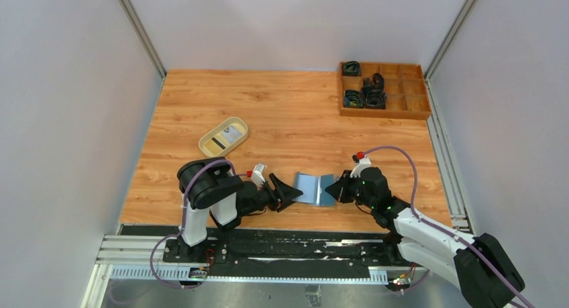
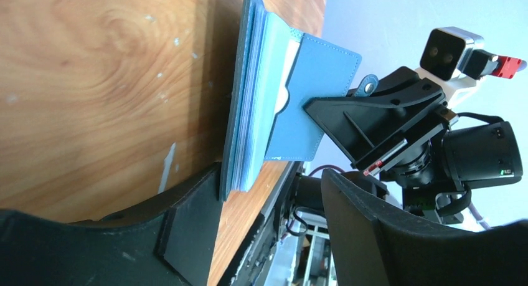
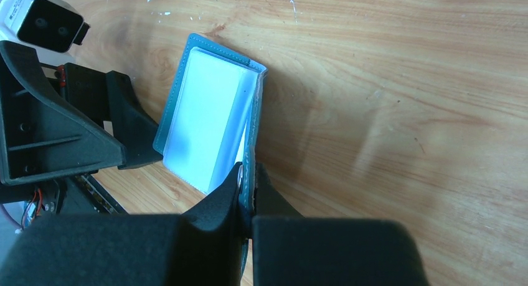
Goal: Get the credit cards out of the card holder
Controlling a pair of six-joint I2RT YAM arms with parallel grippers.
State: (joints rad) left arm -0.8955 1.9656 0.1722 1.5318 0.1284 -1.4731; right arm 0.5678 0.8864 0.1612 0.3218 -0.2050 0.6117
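The teal-blue card holder (image 1: 315, 188) stands open on the table between both grippers. My right gripper (image 3: 250, 187) is shut on the edge of its right flap, beside the snap tab (image 2: 368, 85). A whitish credit card (image 3: 208, 121) fills the inner pocket of the right flap. Thin edges of the credit cards (image 2: 250, 121) show in the left flap's stack. My left gripper (image 2: 274, 208) is open, turned on its side. One of its fingers (image 2: 187, 227) lies on the table against the left flap's end. The other finger stands well apart from the holder.
A beige oval tray (image 1: 209, 145) with cards in it (image 1: 225, 136) sits behind the left arm. A wooden compartment box (image 1: 396, 105) holding dark items stands at the back right. The table's near edge and rail (image 1: 282, 244) lie just in front of both grippers.
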